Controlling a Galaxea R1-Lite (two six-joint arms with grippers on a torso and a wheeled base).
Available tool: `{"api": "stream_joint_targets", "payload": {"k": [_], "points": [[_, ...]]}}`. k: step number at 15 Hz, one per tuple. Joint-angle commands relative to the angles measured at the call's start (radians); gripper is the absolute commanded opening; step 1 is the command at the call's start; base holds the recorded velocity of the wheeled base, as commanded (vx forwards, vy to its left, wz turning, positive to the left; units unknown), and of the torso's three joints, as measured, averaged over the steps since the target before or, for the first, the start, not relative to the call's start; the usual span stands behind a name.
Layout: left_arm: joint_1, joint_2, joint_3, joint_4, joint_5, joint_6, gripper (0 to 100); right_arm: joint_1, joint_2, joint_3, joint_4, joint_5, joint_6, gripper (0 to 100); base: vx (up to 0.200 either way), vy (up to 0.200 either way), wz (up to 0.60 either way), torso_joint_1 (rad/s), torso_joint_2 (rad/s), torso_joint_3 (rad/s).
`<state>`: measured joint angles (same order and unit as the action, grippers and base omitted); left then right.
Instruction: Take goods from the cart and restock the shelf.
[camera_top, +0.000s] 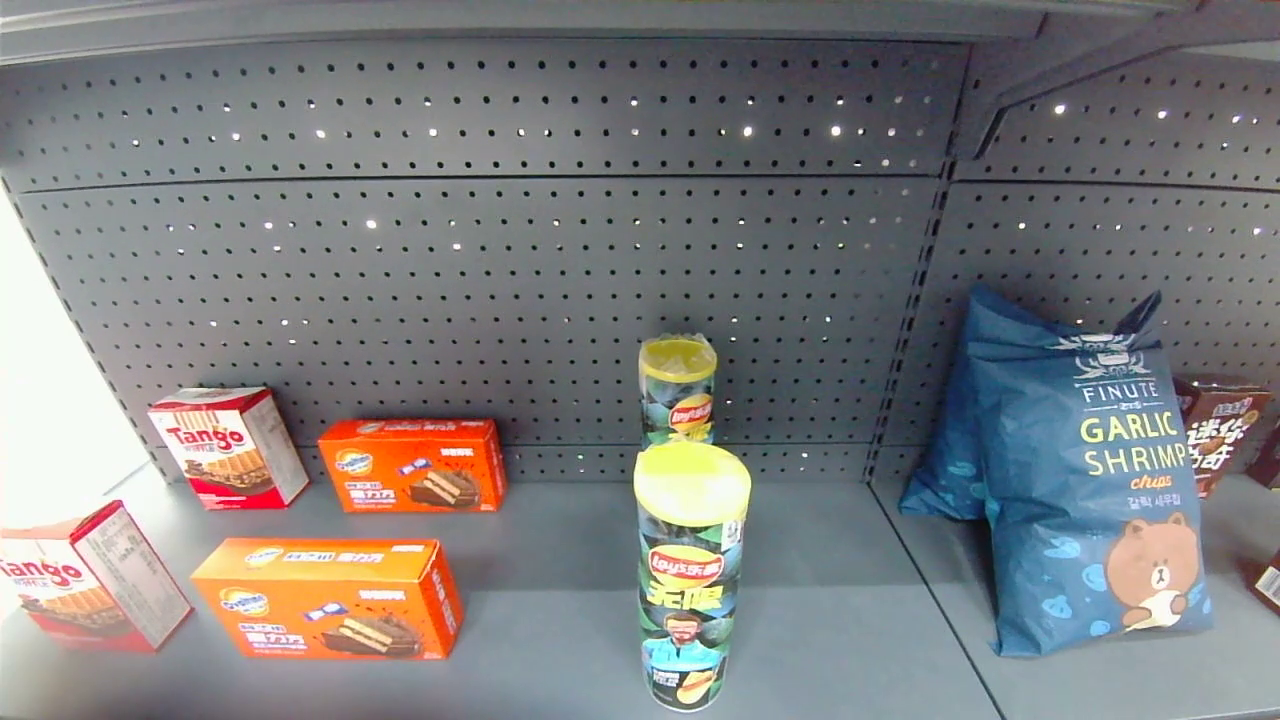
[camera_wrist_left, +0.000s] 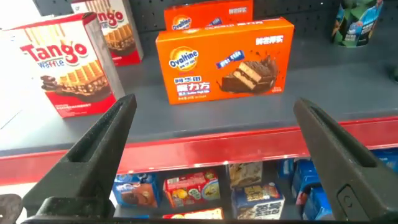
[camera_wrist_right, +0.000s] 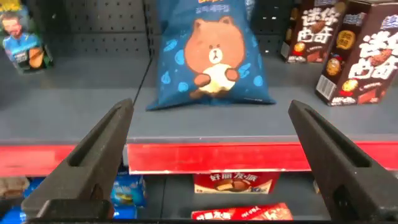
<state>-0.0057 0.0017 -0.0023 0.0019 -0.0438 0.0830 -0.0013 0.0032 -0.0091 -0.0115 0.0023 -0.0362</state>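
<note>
Head view, running left to right along the shelf (camera_top: 840, 620): the front wafer box (camera_top: 85, 580) sits at the front left corner, with the back wafer box (camera_top: 228, 447) behind it, near the pegboard (camera_top: 500, 280). Next, the front orange box (camera_top: 330, 600) lies close to the shelf edge and the back orange box (camera_top: 412, 465) lies by the pegboard, with a bare strip between them. After an open stretch the front can (camera_top: 690, 575) stands upright near the edge, and the back can (camera_top: 678, 392) stands straight behind it. More bare shelf follows. Then the bag (camera_top: 1090, 480) stands propped up, with a brown box (camera_top: 1220, 430) just to its right. The left gripper (camera_wrist_left: 214, 106) hangs in front of the red lip (camera_wrist_left: 217, 146), jaws wide, facing the front orange box. The right gripper (camera_wrist_right: 211, 106), jaws wide as well, faces the bag.
</note>
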Motion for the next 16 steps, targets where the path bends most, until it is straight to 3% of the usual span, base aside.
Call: {"api": "stream_joint_targets", "payload": {"k": [1,4,5,7,8,9,10,11,13,14,16], "points": [[0.0,0.003,0.002,0.0,-0.001,0.0,100,0.001,-0.003,0.009,0.007,0.01,-0.014,100,0.0,0.0,0.0,0.0,0.0,0.0],[0.0,0.003,0.001,0.001,0.012,-0.035,100,0.001,-0.003,0.009,0.01,-0.018,0.041,100,0.0,0.0,0.0,0.0,0.0,0.0],[0.0,0.003,0.001,0.001,0.039,-0.048,100,0.0,-0.003,0.009,0.01,-0.019,0.039,100,0.0,0.0,0.0,0.0,0.0,0.0],[0.001,0.003,0.002,-0.002,0.16,-0.06,100,0.0,-0.003,0.009,0.01,-0.019,0.041,100,0.0,0.0,0.0,0.0,0.0,0.0],[0.001,0.001,0.002,-0.002,0.154,-0.048,100,0.0,-0.003,0.009,0.01,-0.019,0.042,100,0.0,0.0,0.0,0.0,0.0,0.0],[0.0,0.001,0.002,-0.002,0.088,0.021,100,0.0,-0.003,0.009,0.01,-0.019,0.042,100,0.0,0.0,0.0,0.0,0.0,0.0],[0.0,0.003,0.001,-0.002,-0.007,0.032,100,0.0,-0.003,0.009,0.01,-0.019,0.041,100,0.0,0.0,0.0,0.0,0.0,0.0],[-0.002,0.003,-0.001,0.001,-0.044,0.026,100,0.001,-0.003,0.009,0.01,-0.019,0.041,100,0.0,0.0,0.0,0.0,0.0,0.0],[0.0,0.003,0.002,0.001,0.019,-0.055,100,0.0,-0.003,0.009,0.01,-0.019,0.041,100,0.0,0.0,0.0,0.0,0.0,0.0],[0.0,0.003,0.002,0.0,0.098,-0.068,100,0.001,-0.003,0.009,0.01,-0.019,0.041,100,0.0,0.0,0.0,0.0,0.0,0.0],[0.0,0.003,0.002,0.0,0.139,-0.108,100,0.0,-0.003,0.009,0.01,-0.019,0.041,100,0.0,0.0,0.0,0.0,0.0,0.0]]}}
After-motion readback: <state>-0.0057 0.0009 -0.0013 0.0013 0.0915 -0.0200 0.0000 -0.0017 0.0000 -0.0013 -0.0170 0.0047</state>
